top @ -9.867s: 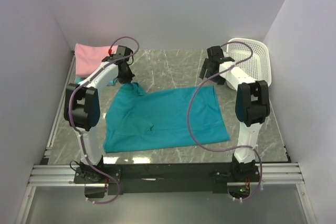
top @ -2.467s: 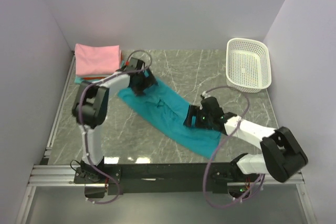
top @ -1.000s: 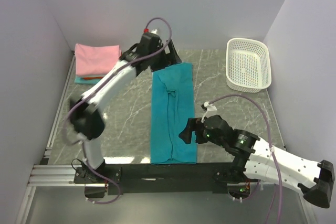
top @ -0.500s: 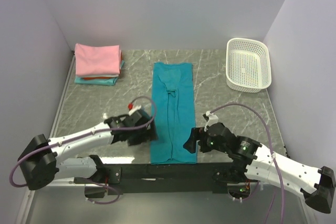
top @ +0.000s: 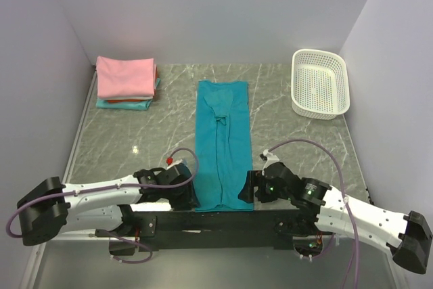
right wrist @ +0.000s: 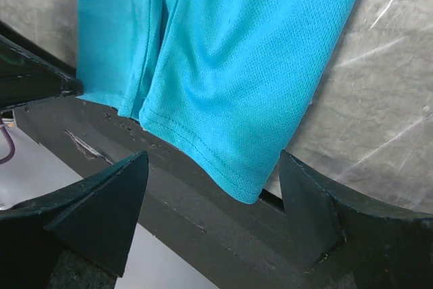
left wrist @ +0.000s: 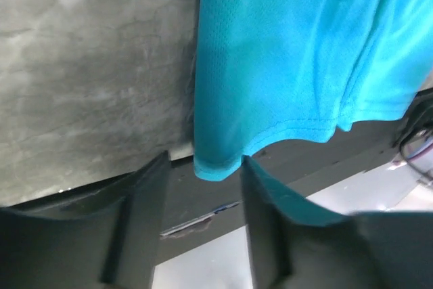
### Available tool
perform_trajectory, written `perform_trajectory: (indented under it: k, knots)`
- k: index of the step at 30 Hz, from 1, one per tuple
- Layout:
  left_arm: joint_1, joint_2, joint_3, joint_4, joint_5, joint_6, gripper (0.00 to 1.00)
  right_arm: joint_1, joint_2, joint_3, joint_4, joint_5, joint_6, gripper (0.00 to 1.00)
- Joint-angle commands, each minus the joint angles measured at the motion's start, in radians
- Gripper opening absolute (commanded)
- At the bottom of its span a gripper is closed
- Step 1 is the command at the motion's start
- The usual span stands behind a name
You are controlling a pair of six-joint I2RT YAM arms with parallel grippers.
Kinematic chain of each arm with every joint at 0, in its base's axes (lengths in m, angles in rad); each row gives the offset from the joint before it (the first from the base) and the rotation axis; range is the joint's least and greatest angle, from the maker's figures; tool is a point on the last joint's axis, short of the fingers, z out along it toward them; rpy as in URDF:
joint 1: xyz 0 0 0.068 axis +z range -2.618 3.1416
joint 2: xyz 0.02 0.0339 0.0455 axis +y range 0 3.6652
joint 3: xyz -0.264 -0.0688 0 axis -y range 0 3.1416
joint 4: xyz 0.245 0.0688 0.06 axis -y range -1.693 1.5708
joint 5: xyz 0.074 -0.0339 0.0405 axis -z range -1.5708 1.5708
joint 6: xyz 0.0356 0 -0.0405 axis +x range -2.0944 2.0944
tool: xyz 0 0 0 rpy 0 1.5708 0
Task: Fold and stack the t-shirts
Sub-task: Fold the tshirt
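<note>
You are looking at a grey marble-patterned counter [top: 169, 113], evenly lit, boxed in on three sides by plain pale lilac walls [top: 203, 11], with an aluminium rail [top: 67, 225] along its near edge.

No writing, label, brand, number or sign can be read in any view; the teal-blue t-shirt [top: 222, 143], the white basket [top: 320, 84] and the marbled counter [top: 162, 133] show no legible marks

Both arms stretch low and inward, left end effector [top: 191, 197] and right end effector [top: 249, 187] with jaws apart.
</note>
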Motion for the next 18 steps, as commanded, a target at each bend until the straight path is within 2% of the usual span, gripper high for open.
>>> perform_trajectory:
  k: [1,4,6,13,18]
  knots:
    - [-0.020,0.046,0.013,0.052,0.035,-0.012,0.37,-0.005,0.012,-0.001,0.036,-0.007,0.033,0.84]
    - [-0.026,0.066,0.013,0.049,0.035,-0.007,0.24,-0.003,0.021,-0.010,0.039,-0.010,0.037,0.83]
    - [-0.035,0.066,0.015,0.056,0.044,-0.009,0.22,-0.003,0.029,-0.010,0.039,-0.021,0.039,0.82]
    - [-0.040,0.046,0.018,0.035,0.030,-0.013,0.02,-0.003,0.084,-0.050,0.082,-0.080,0.053,0.76]
    - [-0.040,0.057,0.025,0.041,0.035,-0.009,0.00,-0.003,0.132,-0.058,0.082,-0.099,0.063,0.64]
